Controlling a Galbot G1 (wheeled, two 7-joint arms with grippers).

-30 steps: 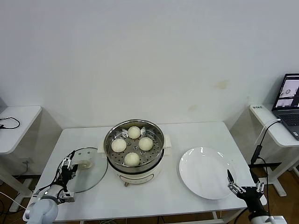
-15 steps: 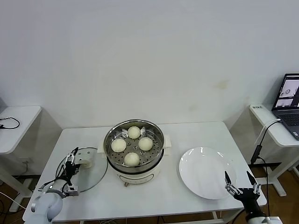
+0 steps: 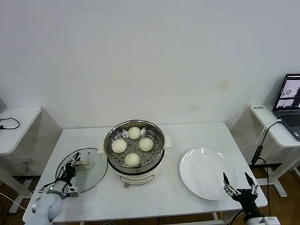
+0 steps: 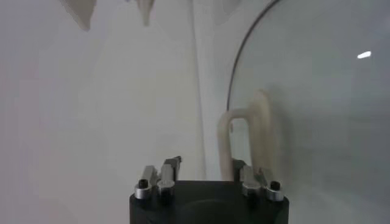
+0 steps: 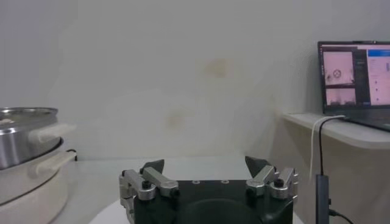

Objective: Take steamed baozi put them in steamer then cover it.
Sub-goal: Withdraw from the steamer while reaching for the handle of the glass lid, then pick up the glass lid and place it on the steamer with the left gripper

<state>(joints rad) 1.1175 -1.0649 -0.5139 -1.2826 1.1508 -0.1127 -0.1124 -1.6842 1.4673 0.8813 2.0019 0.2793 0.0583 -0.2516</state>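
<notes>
your four steamed baozi [image 3: 133, 145] already sit in the steamer [image 3: 134, 151] at the middle of the white table [image 3: 187, 136]: small, round, smooth cream-white buns, arranged in a loose diamond on the perforated floor, close together. the steamer is a shiny steel basket on a cream-white pot base with side handles, and it is uncovered.

the cover [image 3: 89, 171] lies flat on the table just beside the steamer, on your robot's left. it is clear glass with a metal rim and a cream-white loop handle [image 4: 247, 141] at its centre; through the glass you see the tabletop.

your left gripper [image 3: 73, 165] is down over the cover at that handle. in the left wrist view its fingers [image 4: 164, 176] are drawn in partway and the handle rises right at one of them, but you cannot tell whether they pinch it.

your right gripper [image 3: 237, 183] hangs at the near right corner of the table, beside the flat white plate [image 3: 207, 173], its fingers [image 5: 149, 176] spread wide and holding nothing.
</notes>
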